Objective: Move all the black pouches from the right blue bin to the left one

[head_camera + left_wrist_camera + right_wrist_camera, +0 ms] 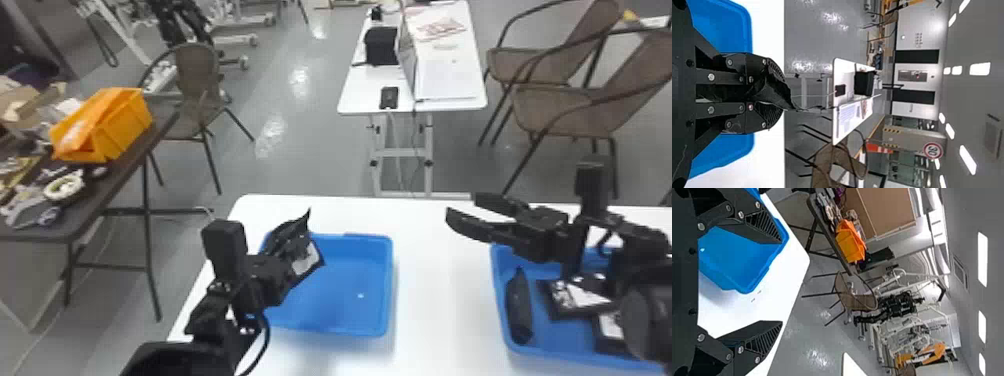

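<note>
Early on, prob: L gripper point(773, 93) clamped on blk pouch point(307, 258) over left side of L blue bin point(350, 295), release to do; R gripper point(781, 282) spread apart nr R blue bin point(562, 337), approx 3 more pouches point(520, 310) in it to move

Left bin point(350, 310) blue; pouch point(519, 307) black; tabletop point(440, 300) white.
</note>
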`<state>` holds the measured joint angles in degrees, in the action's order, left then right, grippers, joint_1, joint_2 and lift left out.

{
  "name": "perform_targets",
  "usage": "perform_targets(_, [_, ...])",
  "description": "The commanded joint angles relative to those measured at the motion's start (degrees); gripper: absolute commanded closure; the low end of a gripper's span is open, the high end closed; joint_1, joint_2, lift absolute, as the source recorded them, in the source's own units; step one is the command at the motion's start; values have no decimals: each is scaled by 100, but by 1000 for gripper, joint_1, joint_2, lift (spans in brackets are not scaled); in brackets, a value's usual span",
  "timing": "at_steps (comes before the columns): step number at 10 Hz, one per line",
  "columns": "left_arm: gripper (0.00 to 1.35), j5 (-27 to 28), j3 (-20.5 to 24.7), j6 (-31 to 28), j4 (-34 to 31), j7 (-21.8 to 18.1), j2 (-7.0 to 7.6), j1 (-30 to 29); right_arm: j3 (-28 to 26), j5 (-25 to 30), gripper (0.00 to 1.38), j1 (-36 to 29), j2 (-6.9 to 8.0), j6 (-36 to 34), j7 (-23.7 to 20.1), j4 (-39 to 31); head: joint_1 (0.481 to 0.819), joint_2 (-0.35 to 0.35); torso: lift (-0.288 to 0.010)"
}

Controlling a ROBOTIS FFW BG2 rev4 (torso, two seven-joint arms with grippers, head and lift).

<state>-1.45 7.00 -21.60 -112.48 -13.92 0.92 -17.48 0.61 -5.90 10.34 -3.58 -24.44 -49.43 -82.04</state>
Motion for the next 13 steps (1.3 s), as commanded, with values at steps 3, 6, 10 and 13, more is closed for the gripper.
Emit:
perform_targets(3, [1214,681,-190,1087,1413,-84,92,228,-158,71,343,-199,-99,0,21,-23,695,152,10])
perform_targets(6, [1214,1059,-287,1632,2239,-243,128,711,-123,115,344,-172,-99,44,12,83,695,137,10])
perform_targets(10, [79,1032,82,1580,1712,-339,-4,623,-131,159,343,-383,-117,62,3,13,695,136,10])
perform_targets(13, [251,487,680,1975,745,-322,-107,175,-290,282,340,-902,-108,80,425,-497,695,165,10])
